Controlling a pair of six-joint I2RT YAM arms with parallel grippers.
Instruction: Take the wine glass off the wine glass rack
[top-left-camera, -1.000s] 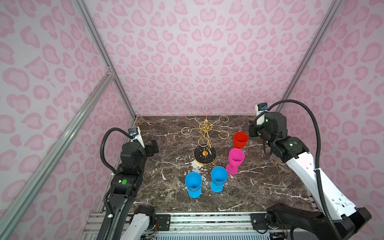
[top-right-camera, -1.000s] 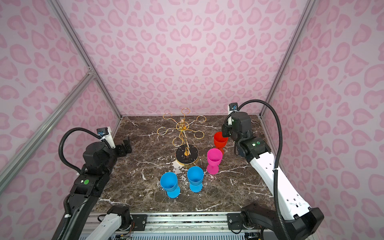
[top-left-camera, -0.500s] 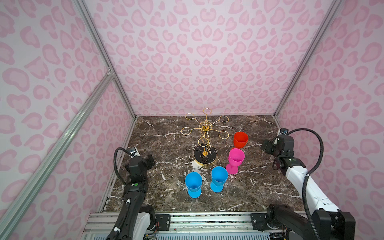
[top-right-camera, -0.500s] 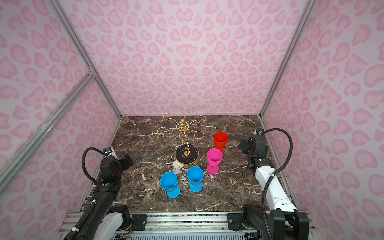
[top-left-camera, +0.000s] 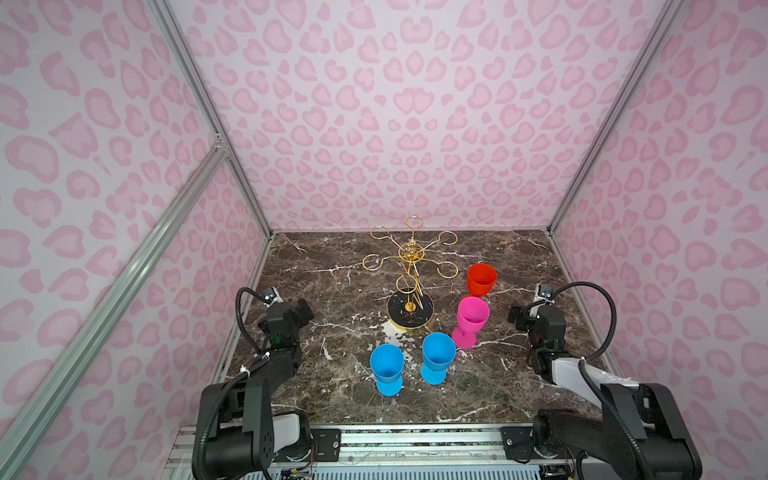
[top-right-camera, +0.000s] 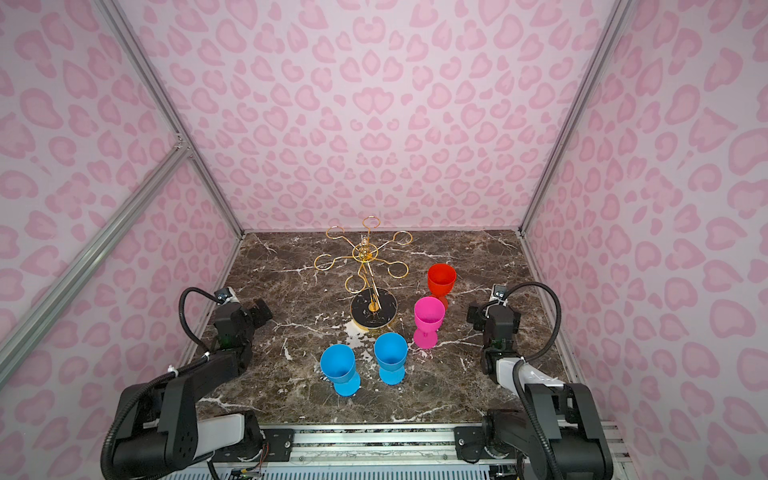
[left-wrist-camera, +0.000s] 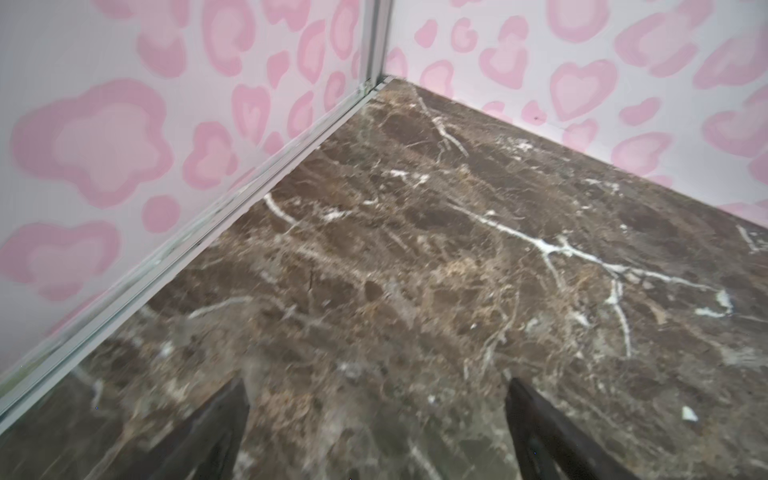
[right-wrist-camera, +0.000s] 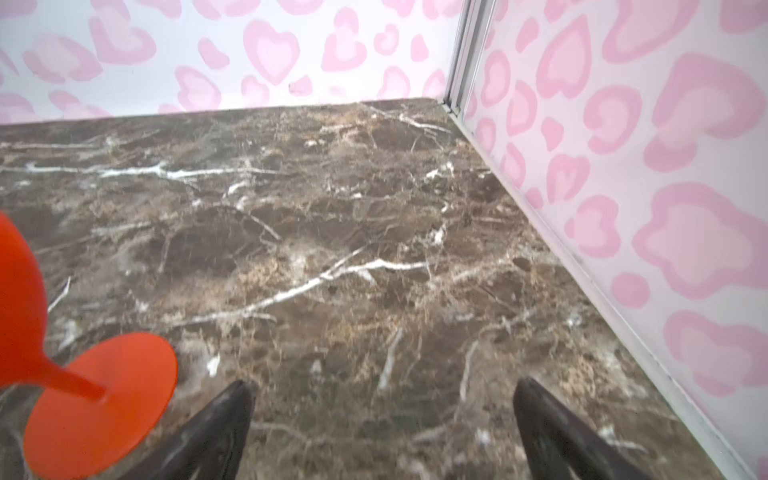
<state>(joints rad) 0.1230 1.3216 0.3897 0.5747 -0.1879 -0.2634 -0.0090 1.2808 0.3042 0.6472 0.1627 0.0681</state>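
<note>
Wine glass rack (top-left-camera: 405, 318) stands upright mid-back on marble table (top-left-camera: 498, 257); red wine glass (top-left-camera: 481, 279) upright on the table just right of it, off the rack. Pink wine glass (top-left-camera: 473, 316) stands in front of the red one, two blue wine glasses (top-left-camera: 386, 365) nearer the front. Right gripper (right-wrist-camera: 382, 388) released, near the red glass's foot, holding nothing; left gripper (left-wrist-camera: 376, 386) also spread wide, low at the left wall.
</note>
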